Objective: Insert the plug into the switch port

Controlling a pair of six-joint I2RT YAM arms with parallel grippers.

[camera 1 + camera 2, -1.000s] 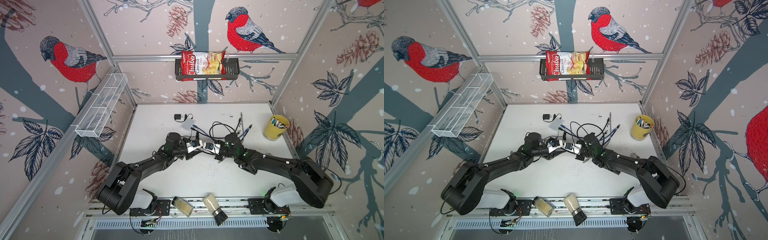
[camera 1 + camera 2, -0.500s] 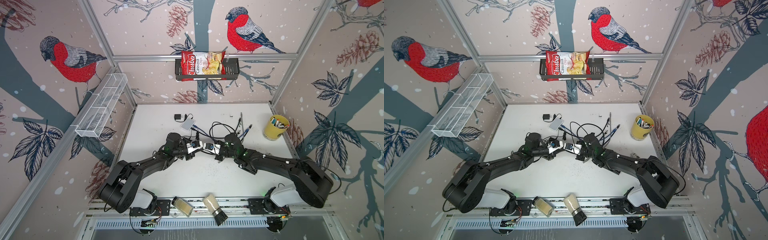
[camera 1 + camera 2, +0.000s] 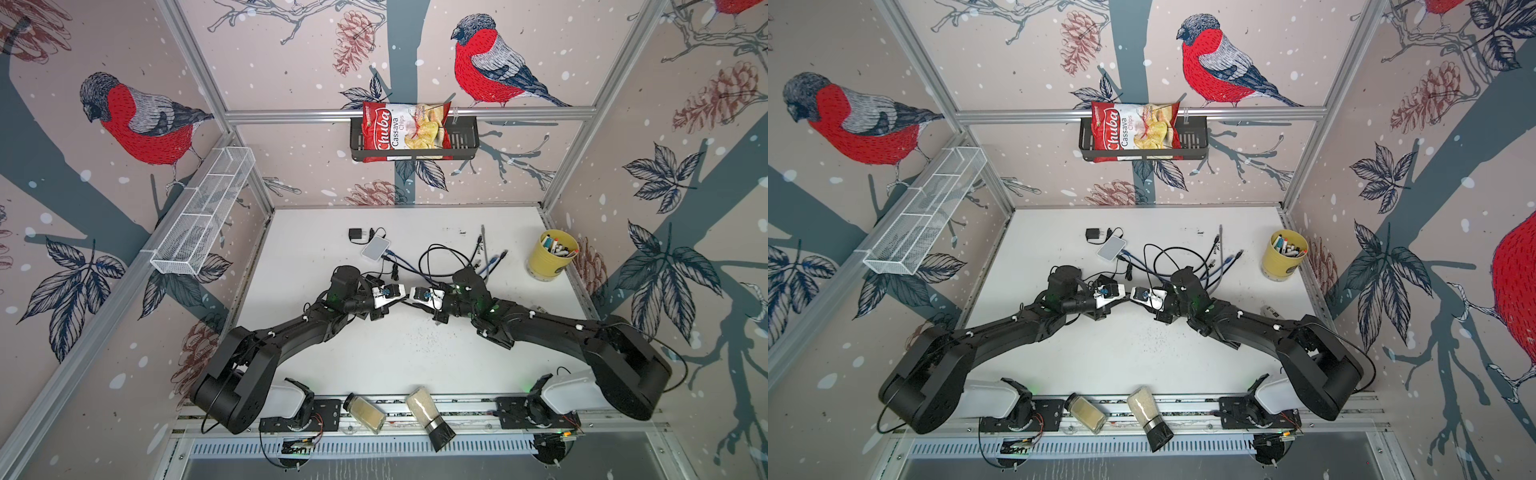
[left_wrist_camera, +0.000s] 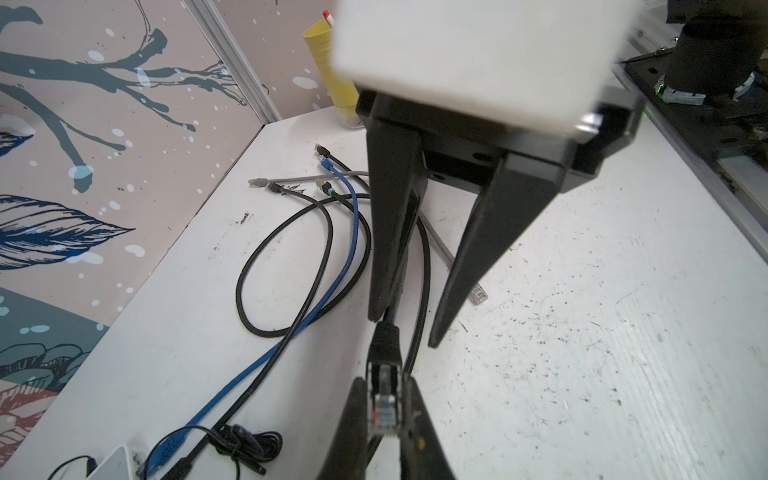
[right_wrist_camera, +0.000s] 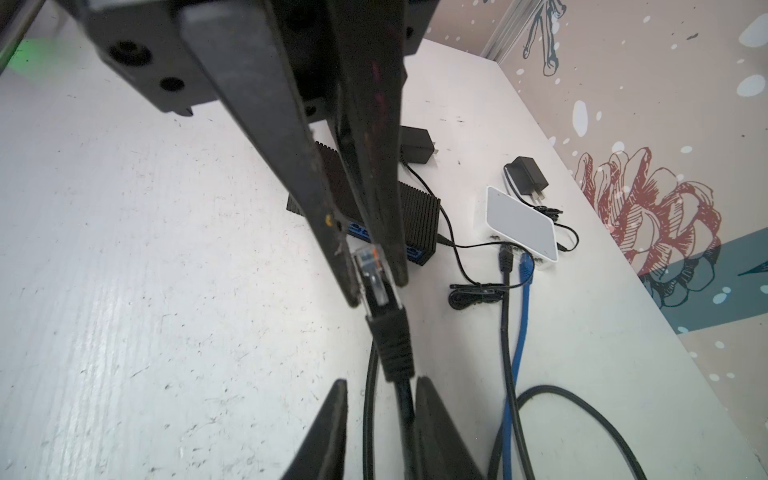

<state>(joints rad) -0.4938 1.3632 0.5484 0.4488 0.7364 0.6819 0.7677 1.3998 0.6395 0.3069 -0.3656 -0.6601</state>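
The black switch (image 5: 419, 208) lies flat on the table (image 5: 124, 249). Well above the table and away from its blue ports the left gripper (image 5: 376, 293) is clamped on the plug (image 5: 368, 266), whose clear tip is turned towards the switch but apart from it. On the far side of the plug from the switch, the right gripper (image 5: 381, 382) stands with jaws apart, one on each side of the cable (image 5: 405, 403).
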